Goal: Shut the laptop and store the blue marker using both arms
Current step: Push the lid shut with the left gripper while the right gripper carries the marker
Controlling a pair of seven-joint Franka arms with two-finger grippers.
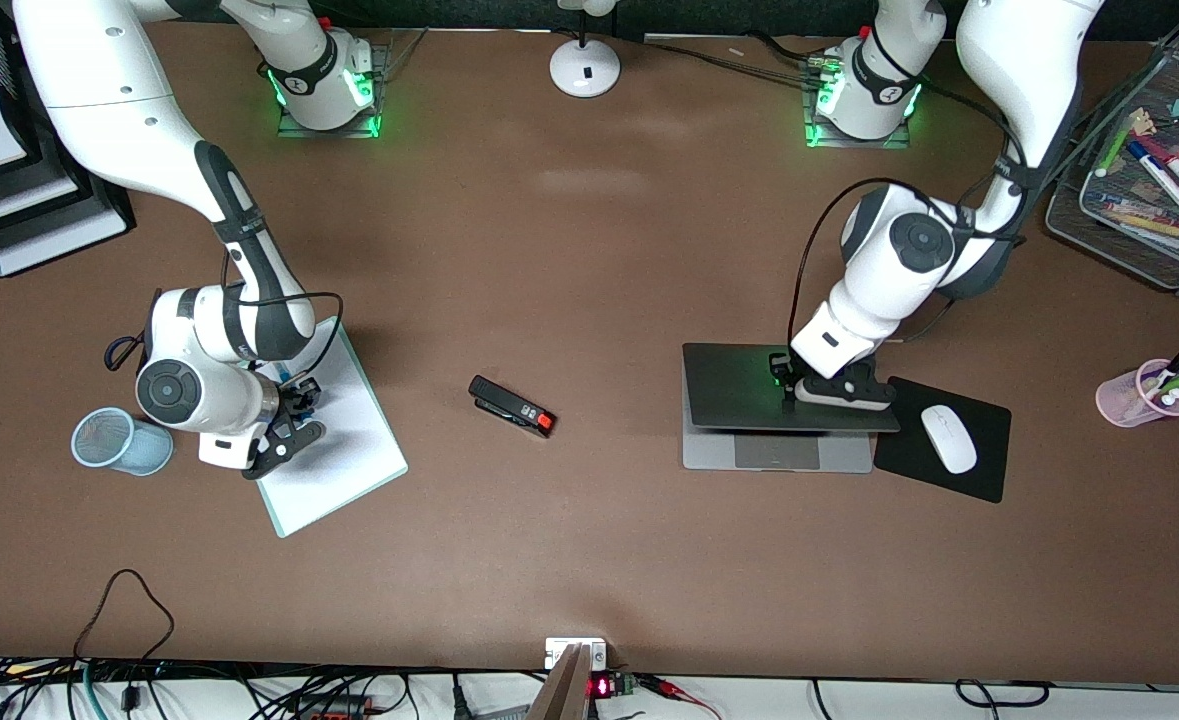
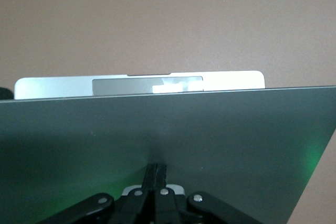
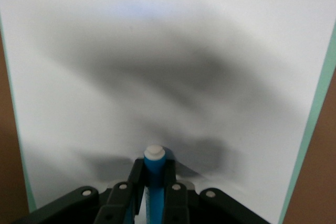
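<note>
The flat white clipboard [image 1: 334, 440] lies under the right gripper [image 3: 154, 182], which is closed around the slim blue marker [image 3: 154, 174]. The left gripper [image 2: 156, 174], fingers together, presses on the smooth grey lid of the laptop [image 1: 749, 385], half folded over its base.

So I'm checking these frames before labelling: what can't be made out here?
- Front view: the blue marker is hidden under the right gripper.
- Front view: the laptop keyboard is covered by the lowered lid.
- Left wrist view: the left gripper is cut off by the picture's edge.
</note>
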